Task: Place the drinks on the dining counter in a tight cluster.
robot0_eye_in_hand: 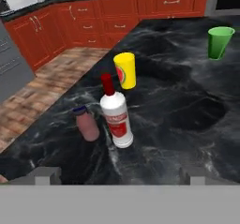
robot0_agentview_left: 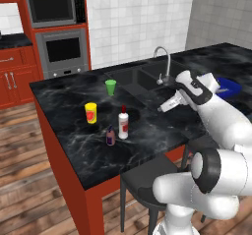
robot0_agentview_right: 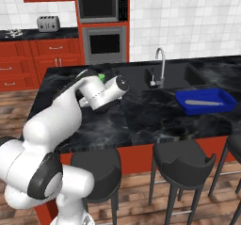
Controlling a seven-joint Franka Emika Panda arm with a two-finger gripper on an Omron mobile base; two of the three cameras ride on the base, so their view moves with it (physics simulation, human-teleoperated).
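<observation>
Two drinks stand side by side, nearly touching, on the black marbled dining counter (robot0_agentview_left: 78,150): a white bottle with red cap and label (robot0_agentview_left: 123,123) (robot0_eye_in_hand: 117,117) and a shorter purple bottle (robot0_agentview_left: 110,136) (robot0_eye_in_hand: 87,124) just beside it. My gripper (robot0_agentview_left: 160,109) (robot0_eye_in_hand: 119,175) hovers above the counter, to the right of the bottles in the left base view, and points toward them. It is open, its fingertips (robot0_eye_in_hand: 44,174) spread wide with nothing between them. In the hand view the white bottle lies straight ahead.
A yellow cup with a red mark (robot0_agentview_left: 91,113) (robot0_eye_in_hand: 125,70) stands just behind the bottles, a green cup (robot0_agentview_left: 110,87) (robot0_eye_in_hand: 219,42) farther back. The sink with its curved faucet (robot0_agentview_left: 165,62) (robot0_agentview_right: 161,66) and a blue tray (robot0_agentview_right: 204,101) lie to the right. Dark stools (robot0_agentview_right: 181,165) line the near edge.
</observation>
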